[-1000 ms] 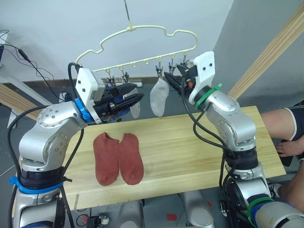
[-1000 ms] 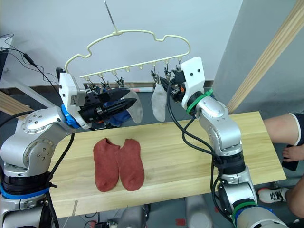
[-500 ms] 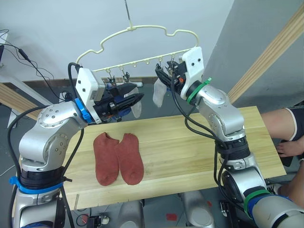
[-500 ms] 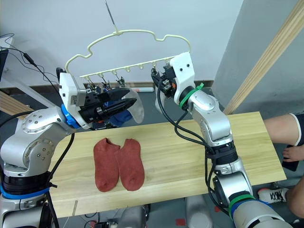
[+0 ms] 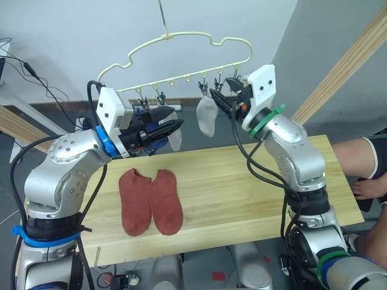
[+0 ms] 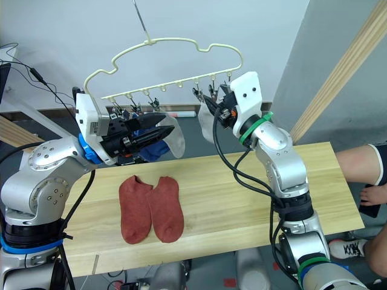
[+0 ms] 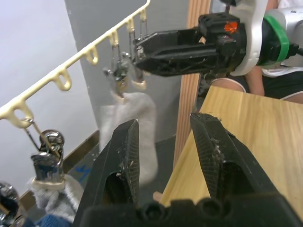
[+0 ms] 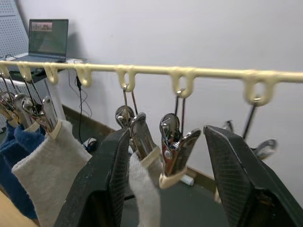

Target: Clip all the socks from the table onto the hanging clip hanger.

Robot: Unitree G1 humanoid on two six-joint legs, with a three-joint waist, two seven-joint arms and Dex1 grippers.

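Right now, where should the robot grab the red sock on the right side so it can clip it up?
Probably at the cuff end of the right red sock, the end farthest from the robot, coming straight down from above. It lies flat on the table with that opening facing the clip hanger. Its inner edge touches the other red sock, so pinch the outer corner.

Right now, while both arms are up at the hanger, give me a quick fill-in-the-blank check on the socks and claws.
1. The two socks lying on the table are both ____ in colour.
2. The right claw is open around an empty metal ____ on the clip hanger.
3. The left claw is ____, with nothing between its fingers.
4. The sock hanging nearest the right claw is light ____.

Missing words: rust-red; clip; open; grey
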